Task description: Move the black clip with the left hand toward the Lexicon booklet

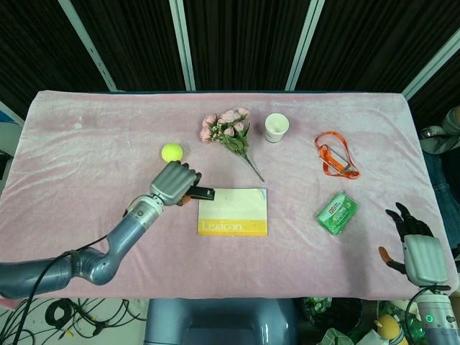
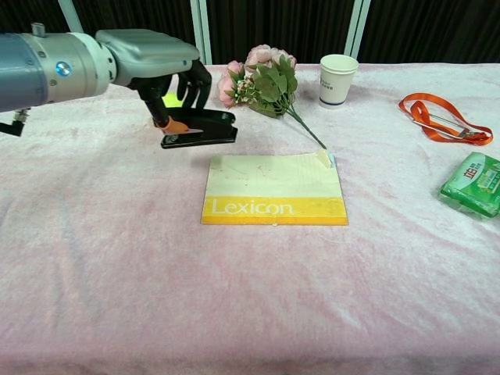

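My left hand (image 1: 174,183) (image 2: 152,56) grips the black clip (image 2: 199,129) (image 1: 200,193) and holds it lifted above the pink cloth, just off the upper left corner of the Lexicon booklet (image 1: 233,211) (image 2: 273,188). The clip is black, and it points right toward the booklet. The booklet lies flat, cream with a yellow band. My right hand (image 1: 415,248) hangs off the table's front right corner with its fingers apart and nothing in them.
A yellow tennis ball (image 1: 171,152) sits behind my left hand. Pink flowers (image 1: 230,130), a paper cup (image 1: 276,127), an orange lanyard (image 1: 334,156) and a green packet (image 1: 337,213) lie on the pink table cover (image 1: 86,144).
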Motion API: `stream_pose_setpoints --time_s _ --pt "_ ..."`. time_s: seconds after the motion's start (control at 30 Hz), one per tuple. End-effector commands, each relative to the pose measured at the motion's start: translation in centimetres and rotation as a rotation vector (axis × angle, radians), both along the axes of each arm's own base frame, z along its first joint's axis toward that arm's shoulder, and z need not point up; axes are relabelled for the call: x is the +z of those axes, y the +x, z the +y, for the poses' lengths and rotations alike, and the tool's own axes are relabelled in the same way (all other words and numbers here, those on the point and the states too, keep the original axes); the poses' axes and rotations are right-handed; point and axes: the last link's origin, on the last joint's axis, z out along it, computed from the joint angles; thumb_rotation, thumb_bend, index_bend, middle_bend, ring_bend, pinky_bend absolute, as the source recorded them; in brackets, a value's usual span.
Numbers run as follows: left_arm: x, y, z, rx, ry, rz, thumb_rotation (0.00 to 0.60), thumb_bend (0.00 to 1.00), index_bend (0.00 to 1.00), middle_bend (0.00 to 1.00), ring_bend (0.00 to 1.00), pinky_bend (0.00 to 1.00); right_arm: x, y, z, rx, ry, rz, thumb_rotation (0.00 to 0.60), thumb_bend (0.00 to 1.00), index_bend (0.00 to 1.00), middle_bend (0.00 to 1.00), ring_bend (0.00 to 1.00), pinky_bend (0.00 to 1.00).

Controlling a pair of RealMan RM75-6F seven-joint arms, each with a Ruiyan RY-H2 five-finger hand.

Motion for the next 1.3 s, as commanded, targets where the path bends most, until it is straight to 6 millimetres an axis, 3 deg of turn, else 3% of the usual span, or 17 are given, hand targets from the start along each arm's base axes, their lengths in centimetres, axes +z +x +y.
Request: stream_pose_setpoints --time_s 0.03,0.33,0.53,0.63,0.7,0.8,0.93,1.1,1.27,1.3 --pt "-2.2 3.2 -0.4 -0.011 -0.040 -0.011 0.600 0.41 0.51 0.55 0.38 0.45 0.0 -0.1 0.0 -0.002 -0.001 0.000 0.600 0.20 0.18 0.06 0.18 0.21" --pt "-6.1 6.2 -1.4 0.014 -0.061 0.029 0.600 0.41 0.51 0.55 0.38 0.45 0.2 -0.2 0.0 -0.005 -0.006 -0.003 0.600 0.20 0.18 0.06 0.18 0.21" --pt "-7.5 7.3 -1.6 0.026 -0.051 0.056 0.600 0.40 0.51 0.54 0.38 0.45 0.3 -0.2 0.0 -0.005 -0.006 -0.004 0.600 0.20 0.18 0.06 0.18 0.21" --pt "-7.7 7.4 -1.6 0.037 -0.048 0.062 0.600 0.32 0.47 0.49 0.36 0.44 0.3 -0.2 -0.1 -0.006 -0.007 -0.007 0.600 0.20 0.18 0.06 0.18 0.21" --pt "-7.9 7.4 -1.6 0.045 -0.047 0.066 0.600 0.23 0.43 0.41 0.31 0.38 0.3 -0.2 0.0 -0.008 -0.006 -0.009 0.600 0.20 0.18 0.06 0.18 0.21" --pt "-8.0 7.8 -1.6 0.060 -0.034 0.045 0.600 0.06 0.36 0.24 0.14 0.16 0.2 -0.2 0.0 -0.012 -0.003 -0.011 0.600 0.20 0.18 0.06 0.18 0.21" --pt "-8.1 8.1 -1.8 0.093 -0.031 -0.003 0.600 0.00 0.30 0.13 0.05 0.04 0.3 -0.2 0.0 -0.013 -0.003 -0.009 0.600 0.20 0.18 0.06 0.18 0.21" --pt "-7.1 8.2 -1.7 0.109 -0.035 -0.043 0.600 0.00 0.30 0.13 0.04 0.03 0.2 -0.2 0.0 -0.016 -0.001 -0.008 0.600 0.20 0.18 0.06 0.19 0.21" --pt "-4.4 7.3 -1.1 0.103 0.023 -0.046 0.600 0.00 0.30 0.15 0.04 0.04 0.2 -0.2 0.0 -0.014 0.001 -0.004 0.600 0.20 0.18 0.06 0.19 0.21" --pt "-3.0 6.5 -1.0 0.104 0.047 -0.041 0.600 0.00 0.30 0.16 0.04 0.04 0.2 -0.2 0.0 -0.016 0.000 -0.004 0.600 0.20 0.18 0.06 0.19 0.21"
